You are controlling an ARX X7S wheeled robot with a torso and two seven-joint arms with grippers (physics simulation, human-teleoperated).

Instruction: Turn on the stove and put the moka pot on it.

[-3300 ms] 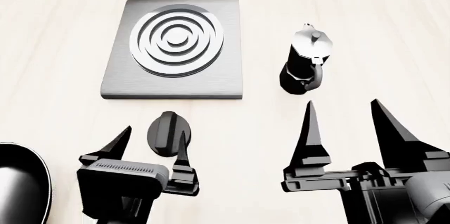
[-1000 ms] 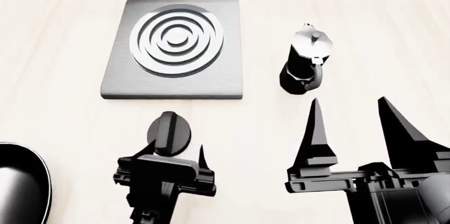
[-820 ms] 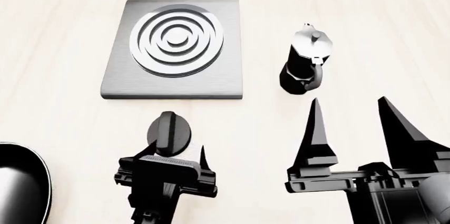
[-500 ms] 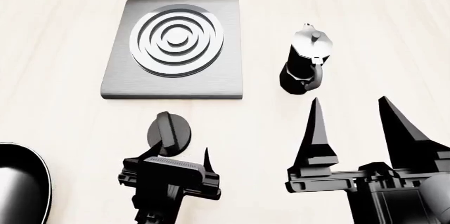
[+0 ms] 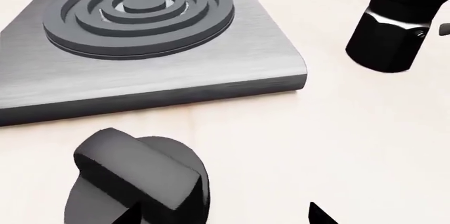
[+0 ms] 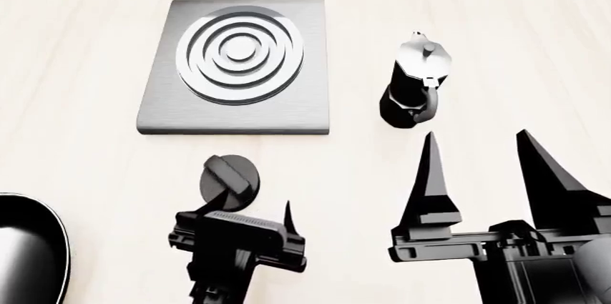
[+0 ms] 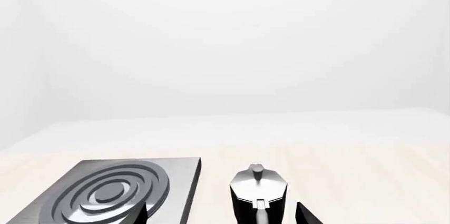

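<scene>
The stove (image 6: 234, 68), a grey square slab with burner rings, lies at the back left; it also shows as the stove (image 5: 140, 39) in the left wrist view and the stove (image 7: 113, 192) in the right wrist view. Its round black knob (image 6: 229, 177) sits on the table in front of it, ridge slanted. My left gripper (image 6: 253, 207) is open just in front of the knob (image 5: 134, 182), one fingertip (image 5: 130, 216) against its side. The moka pot (image 6: 416, 86) stands upright right of the stove. My right gripper (image 6: 476, 139) is open, short of the moka pot (image 7: 258, 195).
A black frying pan (image 6: 28, 247) pokes in at the lower left edge of the head view. Light wooden tabletop (image 6: 534, 46) stretches around the stove and pot; its far edge runs along the top of the head view.
My left gripper has slid right and back along the knob. The knob's ridge has turned from straight to slanted. The right arm has barely moved.
</scene>
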